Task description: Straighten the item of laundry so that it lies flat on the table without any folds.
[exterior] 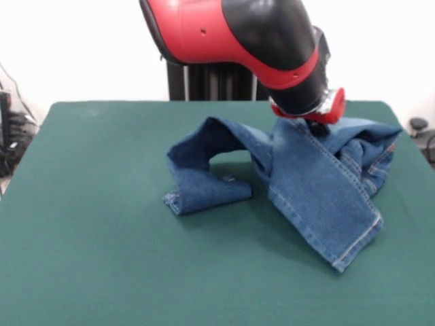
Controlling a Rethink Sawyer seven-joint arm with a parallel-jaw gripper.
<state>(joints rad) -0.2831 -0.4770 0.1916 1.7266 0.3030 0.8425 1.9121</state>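
The small blue denim jeans (319, 183) lie bunched right of the middle of the dark green table (102, 224). One leg runs down toward the front right and ends in a hem with tan stitching. The other leg arches to the left and ends folded over on the table. The red and black arm comes down from the top. My gripper (311, 124) sits at the highest point of the jeans, below its red ring. The cloth is drawn up to it and hangs from it in a tent, so it is shut on the denim. The waist part is crumpled at the right.
The robot's black pedestal (211, 81) stands behind the table's far edge. Cables and dark gear (13, 136) lie off the table at the left, and a small dark object (418, 124) lies off it at the right. The table's right edge is close to the jeans.
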